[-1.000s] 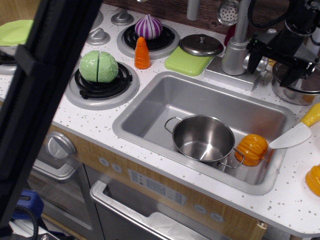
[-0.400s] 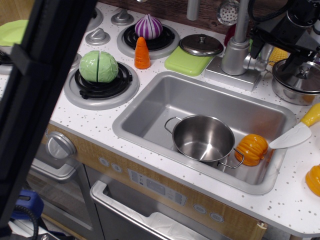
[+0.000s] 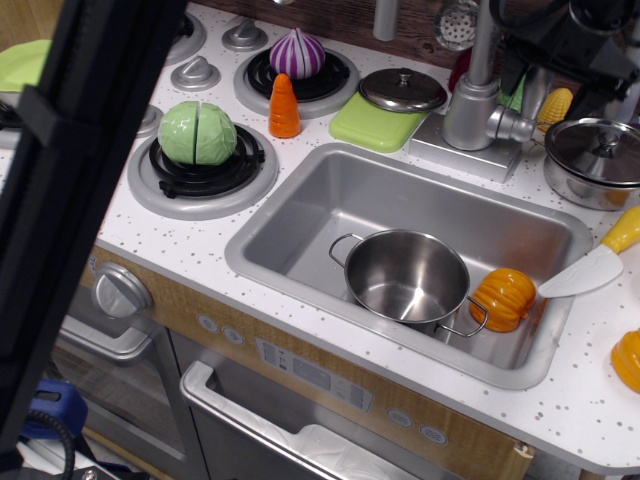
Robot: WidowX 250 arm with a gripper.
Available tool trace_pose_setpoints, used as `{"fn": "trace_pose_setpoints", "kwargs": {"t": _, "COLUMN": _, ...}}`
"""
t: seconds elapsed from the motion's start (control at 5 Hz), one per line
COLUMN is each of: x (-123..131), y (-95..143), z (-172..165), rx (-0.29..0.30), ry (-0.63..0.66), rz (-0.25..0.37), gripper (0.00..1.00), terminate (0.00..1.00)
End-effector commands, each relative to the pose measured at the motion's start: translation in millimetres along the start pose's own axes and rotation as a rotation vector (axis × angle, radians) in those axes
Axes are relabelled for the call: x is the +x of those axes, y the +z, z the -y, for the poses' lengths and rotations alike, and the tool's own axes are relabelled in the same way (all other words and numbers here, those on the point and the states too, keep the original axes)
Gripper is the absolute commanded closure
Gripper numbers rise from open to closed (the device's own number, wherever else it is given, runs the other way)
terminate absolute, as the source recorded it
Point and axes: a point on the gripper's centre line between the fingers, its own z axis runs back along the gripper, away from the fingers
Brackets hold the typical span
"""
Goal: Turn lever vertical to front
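Half the pincer (image 3: 560, 60) cut off — lever (image 3: 519, 135) arm visible, upward.

No text, label, brand, number or sign can be read anywhere in the scene. The grey control panel (image 3: 318, 377) on the near front of the counter, above the oven handle, carries faint markings, but they are too small and blurred to make out. The round buttons (image 3: 219, 329) beside it show no legible symbols either.
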Motion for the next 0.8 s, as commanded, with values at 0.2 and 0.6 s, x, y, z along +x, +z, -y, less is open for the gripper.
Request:
{"fn": "trace_pose_setpoints", "kwargs": {"t": 0.2, "x": 35.9, "y": 40.2, "z": -21.2, "rx": -0.009, "ry": 0.031, "rz": 0.119, "gripper": 0.00, "terminate": 0.00}}
{"fn": "trace_pose_setpoints", "kwargs": {"t": 0.6, "x": 30.0, "y": 31.7, "z": -14.1, "rx": -0.016, "ry": 0.075, "rz": 0.129, "gripper": 1.00, "terminate": 0.00}}
